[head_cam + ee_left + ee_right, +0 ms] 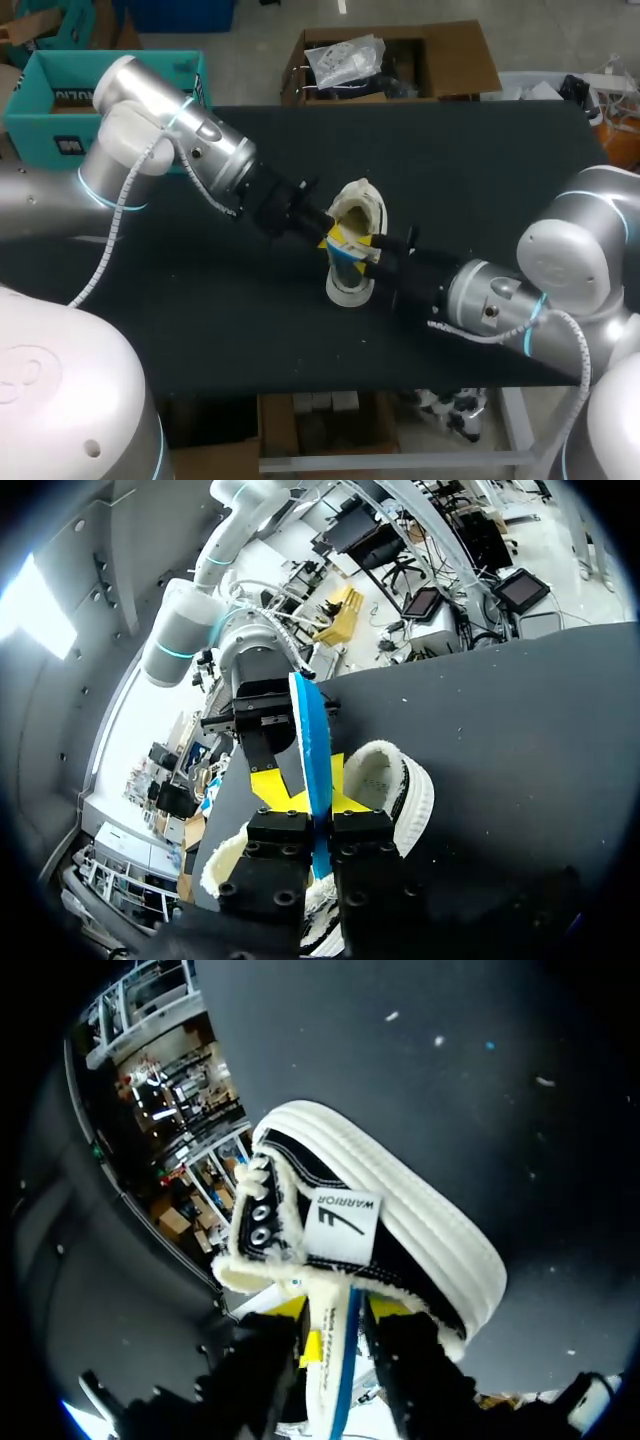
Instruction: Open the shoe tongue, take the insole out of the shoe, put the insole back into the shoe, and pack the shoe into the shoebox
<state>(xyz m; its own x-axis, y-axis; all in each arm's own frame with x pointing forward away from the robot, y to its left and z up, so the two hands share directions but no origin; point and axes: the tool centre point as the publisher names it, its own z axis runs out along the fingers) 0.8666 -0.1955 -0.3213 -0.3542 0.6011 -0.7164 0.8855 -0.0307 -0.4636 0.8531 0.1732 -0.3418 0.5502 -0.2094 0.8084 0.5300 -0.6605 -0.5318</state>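
Blue-edged insole (312,750) stands on edge above the shoe (357,212) at the middle of the table (480,160); your left claw (318,802) pinches it and your right claw (338,1312) is opening around it. The shoe lies near-to-far, fleecy opening at its far end.

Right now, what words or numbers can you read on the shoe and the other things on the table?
white tag on the side of the shoe: one printed word in capitals above a slanted logo. It is a brand name, so I do not quote it.
insole: its white face shows beside its thin blue edge, with small print running along it.
No other words, numbers or signs show.
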